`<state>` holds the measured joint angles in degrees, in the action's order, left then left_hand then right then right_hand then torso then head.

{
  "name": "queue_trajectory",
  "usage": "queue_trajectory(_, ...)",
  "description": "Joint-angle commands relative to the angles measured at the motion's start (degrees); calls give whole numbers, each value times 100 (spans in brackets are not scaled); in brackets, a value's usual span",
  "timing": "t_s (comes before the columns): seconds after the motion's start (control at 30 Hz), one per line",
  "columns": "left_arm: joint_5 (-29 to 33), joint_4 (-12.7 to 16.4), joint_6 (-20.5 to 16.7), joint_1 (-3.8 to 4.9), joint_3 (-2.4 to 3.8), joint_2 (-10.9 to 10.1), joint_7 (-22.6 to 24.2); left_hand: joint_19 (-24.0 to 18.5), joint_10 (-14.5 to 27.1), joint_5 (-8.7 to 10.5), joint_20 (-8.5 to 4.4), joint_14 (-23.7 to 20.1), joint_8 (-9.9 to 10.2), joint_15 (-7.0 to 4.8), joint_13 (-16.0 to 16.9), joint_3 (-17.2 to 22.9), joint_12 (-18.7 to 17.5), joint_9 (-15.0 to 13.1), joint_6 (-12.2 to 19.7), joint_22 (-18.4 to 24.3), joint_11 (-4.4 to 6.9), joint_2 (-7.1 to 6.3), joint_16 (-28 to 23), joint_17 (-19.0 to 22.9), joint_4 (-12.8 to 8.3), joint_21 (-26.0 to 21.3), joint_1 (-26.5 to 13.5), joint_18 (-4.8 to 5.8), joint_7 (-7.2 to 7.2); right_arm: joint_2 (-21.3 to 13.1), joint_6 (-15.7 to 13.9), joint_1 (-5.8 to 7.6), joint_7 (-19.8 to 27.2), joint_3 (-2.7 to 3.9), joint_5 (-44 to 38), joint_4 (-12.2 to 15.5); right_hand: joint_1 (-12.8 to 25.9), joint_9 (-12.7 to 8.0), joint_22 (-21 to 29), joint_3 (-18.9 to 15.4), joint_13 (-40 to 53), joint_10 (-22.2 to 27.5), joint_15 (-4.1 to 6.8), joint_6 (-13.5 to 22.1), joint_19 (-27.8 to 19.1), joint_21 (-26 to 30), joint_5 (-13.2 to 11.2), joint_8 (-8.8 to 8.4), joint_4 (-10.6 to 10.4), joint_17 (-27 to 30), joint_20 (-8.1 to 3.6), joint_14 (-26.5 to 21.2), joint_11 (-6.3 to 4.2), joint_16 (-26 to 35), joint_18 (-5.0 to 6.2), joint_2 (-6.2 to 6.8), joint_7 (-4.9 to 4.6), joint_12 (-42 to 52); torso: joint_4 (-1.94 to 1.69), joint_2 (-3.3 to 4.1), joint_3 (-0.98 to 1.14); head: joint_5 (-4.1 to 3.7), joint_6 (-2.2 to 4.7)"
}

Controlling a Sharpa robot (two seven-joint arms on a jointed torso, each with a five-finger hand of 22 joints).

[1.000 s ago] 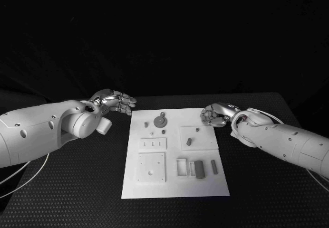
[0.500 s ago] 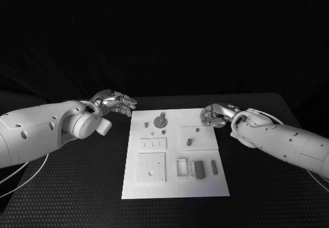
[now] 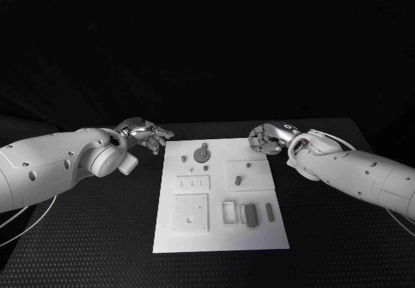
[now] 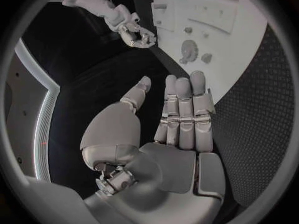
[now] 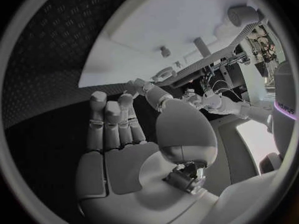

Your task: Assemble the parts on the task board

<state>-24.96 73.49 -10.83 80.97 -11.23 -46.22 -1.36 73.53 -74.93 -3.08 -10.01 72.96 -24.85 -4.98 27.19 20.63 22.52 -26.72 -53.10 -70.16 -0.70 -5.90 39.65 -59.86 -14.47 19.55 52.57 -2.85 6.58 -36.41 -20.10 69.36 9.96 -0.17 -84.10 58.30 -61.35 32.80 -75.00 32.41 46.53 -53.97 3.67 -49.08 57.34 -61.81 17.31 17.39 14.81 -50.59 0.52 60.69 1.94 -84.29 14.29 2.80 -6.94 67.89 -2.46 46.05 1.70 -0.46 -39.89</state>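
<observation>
1. White rectangular task board (image 3: 220, 198) lies flat in the middle of the black textured table (image 3: 86, 240), its long side running away from the robot.
2. Small grey parts rest on the board: a round toothed gear (image 3: 203, 154) near the far end, a short peg (image 3: 238, 179) on a raised square plate at the right, and a dark oblong block (image 3: 250, 215) beside a slim bar (image 3: 269, 209) toward the near right.
3. Silver left hand (image 3: 145, 135) hovers just off the board's far left corner, fingers extended side by side, thumb apart, holding nothing.
4. Silver right hand (image 3: 266, 138) hangs at the far right corner, fingers loosely curled, palm empty.
</observation>
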Motion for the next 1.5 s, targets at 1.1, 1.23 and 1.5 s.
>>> queue_trajectory(1.1, -508, 665, -660, 91, -25, 488, -1114, 265, 740, 27, -198, 110, 555, -115, 1135, -56, 806, 44, -1, -604, 47, -260, 1417, 22, -143, 934, -618, -262, 8, 643, 505, 380, -695, -47, -674, 1211, 45, 21, -71, -2, -21, -71, 44, -197, 68, -41, 7, -2, -28, 23, -34, 48, -11, -37, 71, 144, -122, 39, -3, -212, -101, 177, 54)
queue_trajectory(1.23, -508, 685, -478, 90, -26, 515, -1228, 221, 815, 28, -170, 55, 586, -94, 1103, -152, 761, 70, -15, -604, 28, -337, 1470, 40, -106, 933, -869, -299, 25, 672, 497, 374, -746, -61, -695, 1290, 51, 24, -69, 1, -23, -76, 46, -208, 75, -42, 7, 0, -39, 26, -37, 54, -14, -37, 71, 141, -119, 39, 9, -208, -92, 230, 52)
queue_trajectory(1.5, -549, 725, -595, 89, -26, 543, -1363, 174, 936, 25, -127, -42, 636, -57, 921, -50, 570, 107, -36, -616, -12, -434, 1617, 57, -53, 996, -1046, -371, 57, 701, 497, 359, -801, -86, -725, 1415, 56, 27, -67, 3, -25, -82, 50, -218, 83, -42, 7, 1, -50, 28, -40, 61, -17, -38, 71, 136, -115, 40, 9, -202, -91, 220, 57)
